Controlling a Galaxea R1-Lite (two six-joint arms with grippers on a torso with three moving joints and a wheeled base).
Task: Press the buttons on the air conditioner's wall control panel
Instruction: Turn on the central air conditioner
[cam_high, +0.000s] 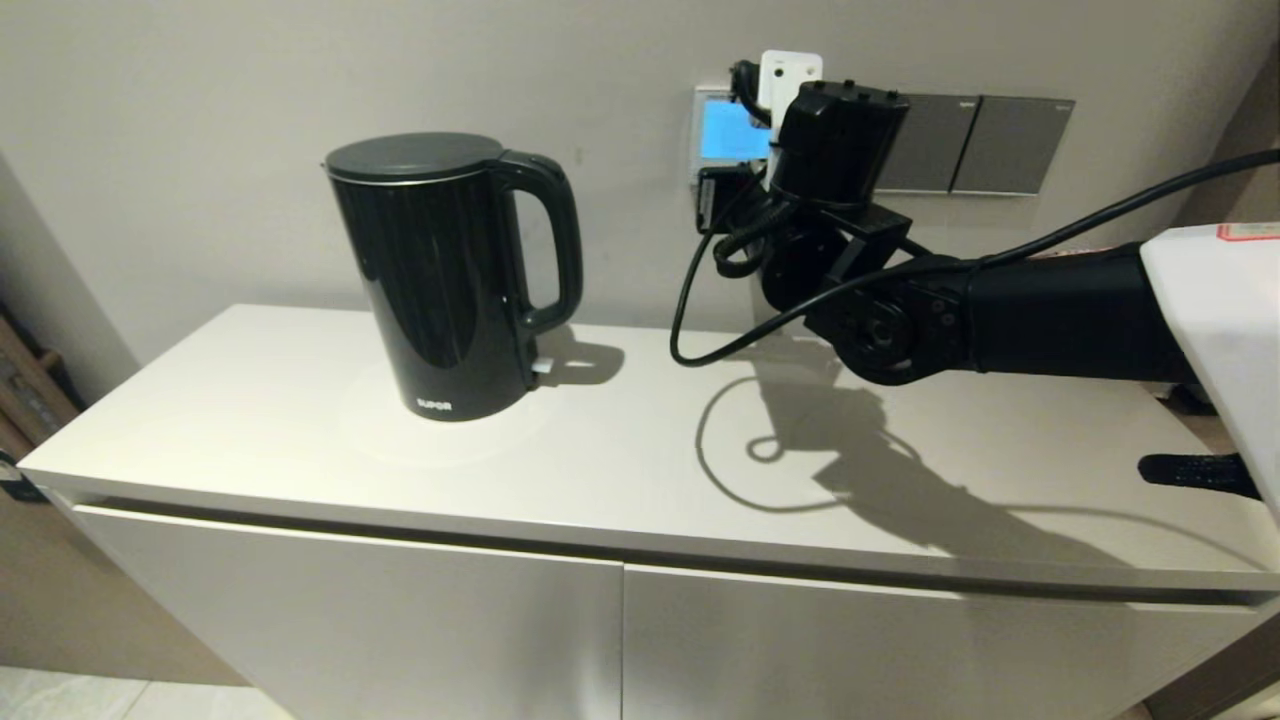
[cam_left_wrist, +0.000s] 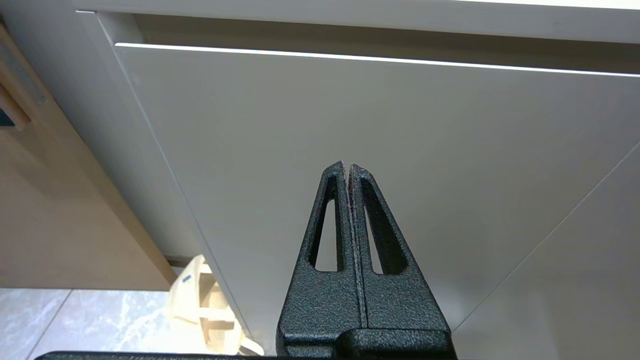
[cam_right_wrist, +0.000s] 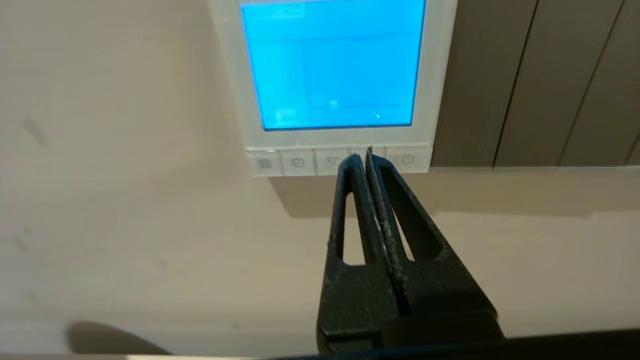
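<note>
The white wall control panel (cam_right_wrist: 437, 75) hangs on the wall with its screen (cam_right_wrist: 332, 62) lit blue; in the head view the panel (cam_high: 700, 130) is half hidden behind my right wrist. A row of pale buttons (cam_right_wrist: 297, 162) runs along its lower edge. My right gripper (cam_right_wrist: 362, 156) is shut and empty, its tips against the button second from the power-symbol end, which they cover. My left gripper (cam_left_wrist: 347, 166) is shut and empty, parked low in front of the white cabinet door (cam_left_wrist: 450, 150).
Dark grey switch plates (cam_high: 975, 145) sit beside the panel. A black electric kettle (cam_high: 445, 270) stands on the white cabinet top (cam_high: 300, 430), to the left. A black cable (cam_high: 700, 300) loops from my right wrist above the cabinet top. A cream bag (cam_left_wrist: 200, 300) lies on the floor.
</note>
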